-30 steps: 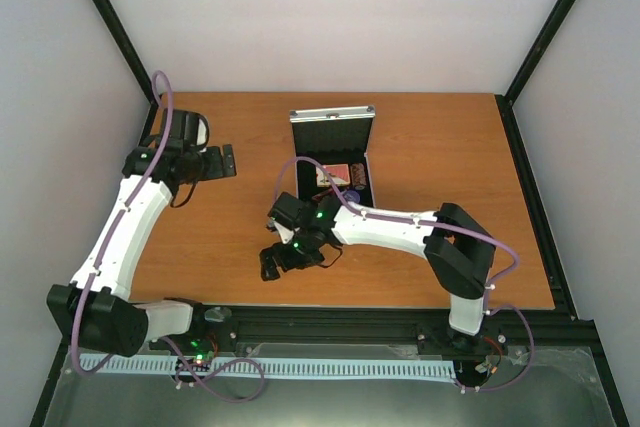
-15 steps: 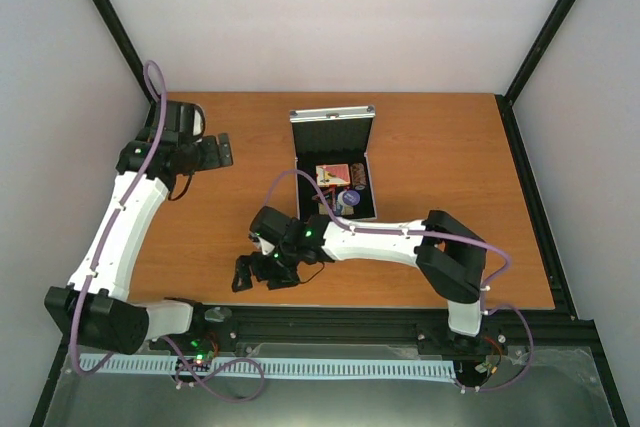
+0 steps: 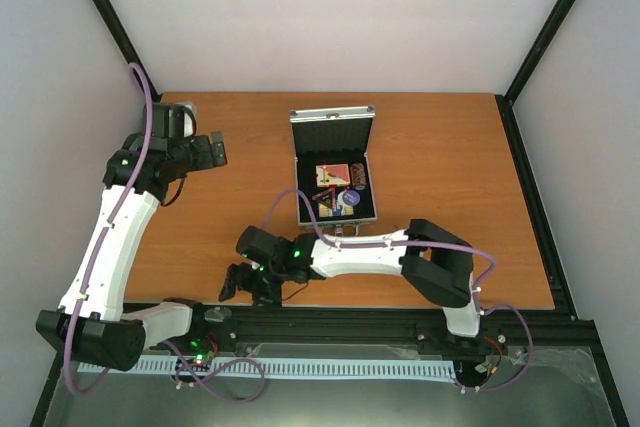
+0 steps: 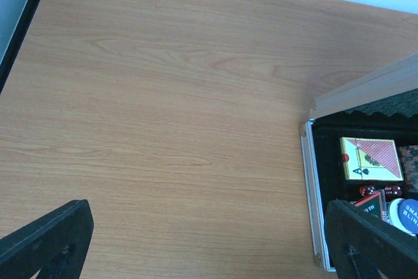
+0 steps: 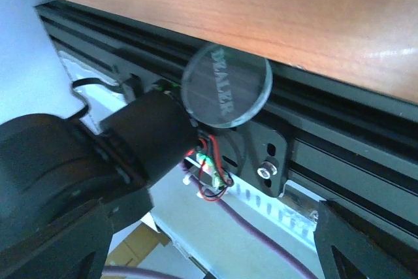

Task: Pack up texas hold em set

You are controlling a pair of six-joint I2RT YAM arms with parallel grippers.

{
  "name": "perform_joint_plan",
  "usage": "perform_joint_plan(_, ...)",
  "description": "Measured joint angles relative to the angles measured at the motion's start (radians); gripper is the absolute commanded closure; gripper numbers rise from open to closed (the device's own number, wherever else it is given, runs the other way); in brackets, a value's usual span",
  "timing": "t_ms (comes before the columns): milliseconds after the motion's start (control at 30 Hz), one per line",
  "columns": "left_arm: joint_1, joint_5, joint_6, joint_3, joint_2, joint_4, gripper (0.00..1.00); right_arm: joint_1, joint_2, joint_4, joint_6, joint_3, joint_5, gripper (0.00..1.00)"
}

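The silver case [image 3: 331,119] stands open at the table's middle, its black tray holding a pink card deck [image 3: 332,175], brown chips [image 3: 359,176] and a blue disc [image 3: 350,200]. The left wrist view shows the case's edge [image 4: 312,194], the deck [image 4: 370,159], red dice [image 4: 373,191] and the blue disc [image 4: 409,212]. My left gripper [image 3: 212,150] hovers open over bare wood, left of the case. A clear disc marked DEALER [image 5: 226,85] lies on the black rail just past the table's front edge. My right gripper [image 3: 236,285] hangs open above it, with nothing between the fingers [image 5: 366,243].
The black frame rail [image 5: 339,142] runs along the table's near edge, with the left arm's base motor [image 5: 147,138], thin red wires [image 5: 212,174] and a purple cable [image 5: 261,243] close to the clear disc. Black posts stand at the back corners.
My right arm has swung from the table's middle to the near-left front edge, over the rail. The left gripper has drawn back slightly to the far left. Both stay open.
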Motion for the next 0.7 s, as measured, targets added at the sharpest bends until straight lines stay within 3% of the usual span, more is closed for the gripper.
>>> perform_joint_plan(300, 0.0, 0.023, 0.01, 0.001, -0.01, -0.006, 0.0, 0.042, 0.097, 0.042, 0.166, 0.006, 0.002, 0.22)
perform_joint_plan(700, 0.0, 0.044, 0.01, 0.001, -0.036, -0.01, 0.0, 0.045, 0.23, 0.056, 0.274, 0.138, 0.0, 0.29)
